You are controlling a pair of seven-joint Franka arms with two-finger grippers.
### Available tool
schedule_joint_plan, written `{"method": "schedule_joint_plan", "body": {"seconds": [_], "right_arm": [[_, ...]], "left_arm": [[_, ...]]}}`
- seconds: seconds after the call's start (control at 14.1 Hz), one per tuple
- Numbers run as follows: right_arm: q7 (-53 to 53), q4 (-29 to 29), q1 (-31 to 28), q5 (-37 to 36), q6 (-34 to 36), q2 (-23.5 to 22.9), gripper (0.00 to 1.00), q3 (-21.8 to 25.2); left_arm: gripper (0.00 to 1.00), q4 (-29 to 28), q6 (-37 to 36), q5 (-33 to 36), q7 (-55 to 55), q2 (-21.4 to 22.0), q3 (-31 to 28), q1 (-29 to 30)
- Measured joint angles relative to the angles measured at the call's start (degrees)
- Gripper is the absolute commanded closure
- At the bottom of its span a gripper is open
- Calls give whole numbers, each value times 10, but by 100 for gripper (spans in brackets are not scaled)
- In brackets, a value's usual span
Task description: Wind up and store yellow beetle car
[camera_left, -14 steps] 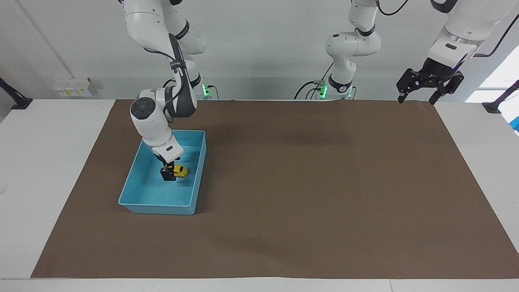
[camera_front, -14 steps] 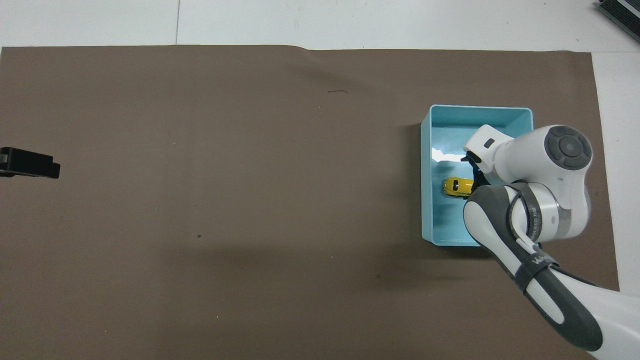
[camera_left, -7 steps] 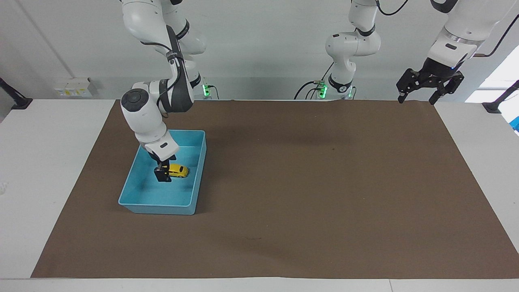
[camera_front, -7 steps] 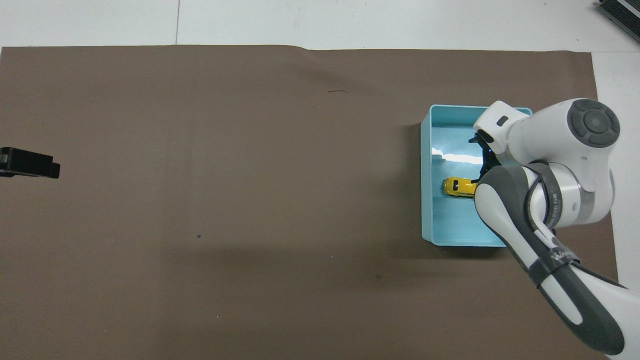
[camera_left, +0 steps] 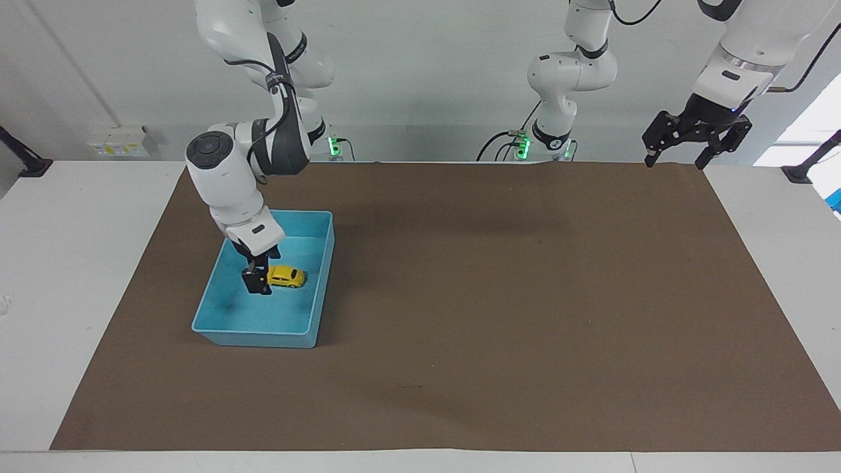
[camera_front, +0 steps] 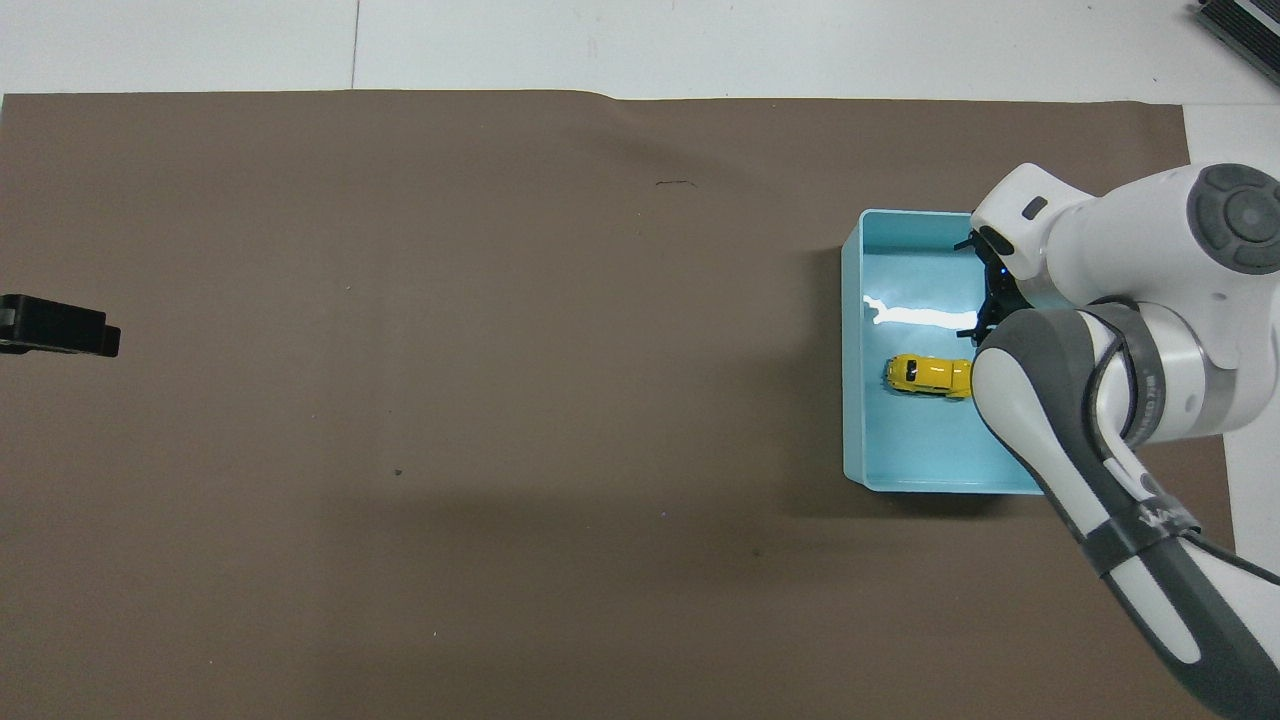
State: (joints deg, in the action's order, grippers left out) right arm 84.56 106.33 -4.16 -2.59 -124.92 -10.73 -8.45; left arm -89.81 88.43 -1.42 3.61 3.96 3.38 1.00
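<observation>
While the small yellow beetle-shaped toy car lies in the blue plastic bin, right end effector hangs spread beside it; left end effector waits spread at the bench's left-arm end.

Tiny yellow beetle car upright on wheels, in blue bin

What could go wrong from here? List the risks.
1. The right gripper is open but still over the bin, near the car; lowering it carelessly could nudge or snag the car.
2. The right arm leans over the bin wall; a sideways pull might catch the rim and shift the bin.
3. A wound-up car could roll against the bin wall. The left gripper waits, open, above the mat's left-arm end.
</observation>
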Motion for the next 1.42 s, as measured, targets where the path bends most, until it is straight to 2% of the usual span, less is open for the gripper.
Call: {"method": "schedule_joint_plan", "body": {"seconds": [0.28,0.57,0.71,0.85,1.0,1.42], "right_arm": [[0,-40,-1,0,39,14,0,1],[0,-62,0,0,85,57,0,4],[0,-64,5,0,102,82,0,21],[-4,-64,29,1,105,98,0,60],[-41,-64,50,1,105,101,0,80],[-80,-63,80,2,112,103,0,82]], "left_arm": [[0,0,0,0,0,0,0,0],[0,0,0,0,0,0,0,0],[0,0,0,0,0,0,0,0],[0,0,0,0,0,0,0,0],[0,0,0,0,0,0,0,0],[0,0,0,0,0,0,0,0]]}}
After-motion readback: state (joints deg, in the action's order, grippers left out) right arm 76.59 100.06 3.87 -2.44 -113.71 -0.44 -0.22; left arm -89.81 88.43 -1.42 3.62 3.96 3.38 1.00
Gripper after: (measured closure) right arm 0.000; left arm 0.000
